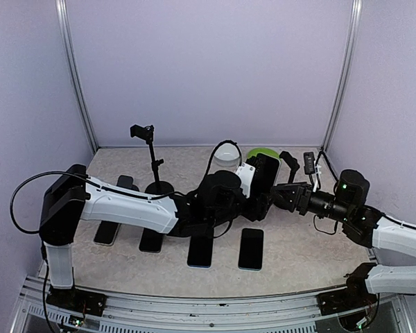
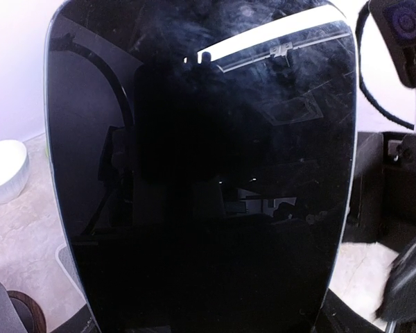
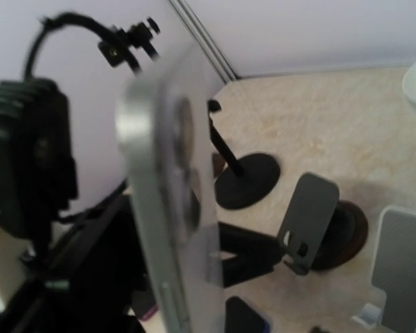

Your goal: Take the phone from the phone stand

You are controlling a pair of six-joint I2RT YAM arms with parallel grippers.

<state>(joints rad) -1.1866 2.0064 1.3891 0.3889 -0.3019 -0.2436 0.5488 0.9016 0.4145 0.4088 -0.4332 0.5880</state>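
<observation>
My left gripper (image 1: 258,200), nearly closed, grips the phone (image 1: 266,175) upright in the air, clear of the stand (image 3: 308,216). My right gripper (image 1: 284,194) is just beside it, and I cannot tell how wide it is open. Risk: a nudge from the right could twist the phone loose.

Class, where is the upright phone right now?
In the top view the phone stands upright right of centre, between the left claw and right claw, just in front of the green bowl.
</observation>
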